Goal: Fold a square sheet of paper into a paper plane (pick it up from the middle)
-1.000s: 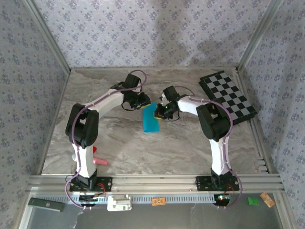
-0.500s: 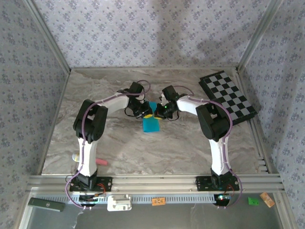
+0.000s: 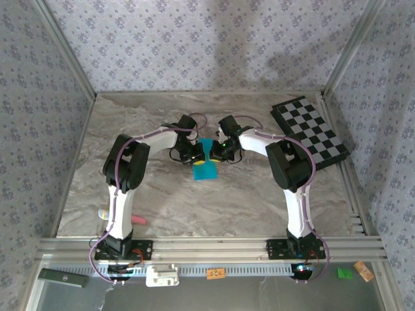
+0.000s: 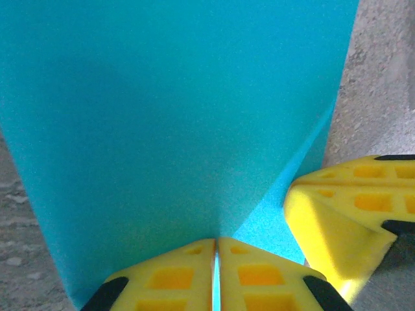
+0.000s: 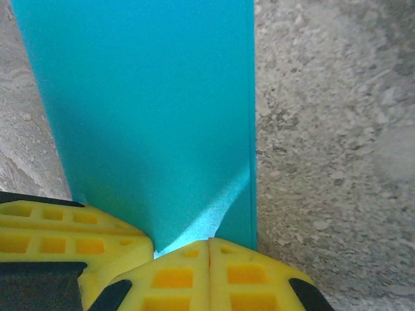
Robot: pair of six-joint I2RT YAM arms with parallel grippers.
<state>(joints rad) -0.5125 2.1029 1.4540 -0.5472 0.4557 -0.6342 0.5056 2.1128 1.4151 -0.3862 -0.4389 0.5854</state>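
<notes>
- the tabletop (image 3: pixel 259 201) is grey marble. a checkered board (image 3: pixel 310 133) lies at its upper right, well apart from the work.
- the sheet of paper (image 3: pixel 205 168) sits in the middle of the top view, folded into a narrow blue strip. its long axis runs up and down the frame, and it stretches both above and below the hands. i cannot tell whether it rests on the marble or is lifted.
- the left hand (image 4: pixel 216 249) is closed on the paper's middle from the left, with a thin blue edge pinched between its fingers.
- the right hand (image 5: pixel 209 249) is closed on the same part from the right, just beside the left one.
- neither arm is nearer, as both are near the middle. the next fold likely turns on a free end.
- a small pink object (image 3: pixel 138 221) lies at lower left, well apart.
</notes>
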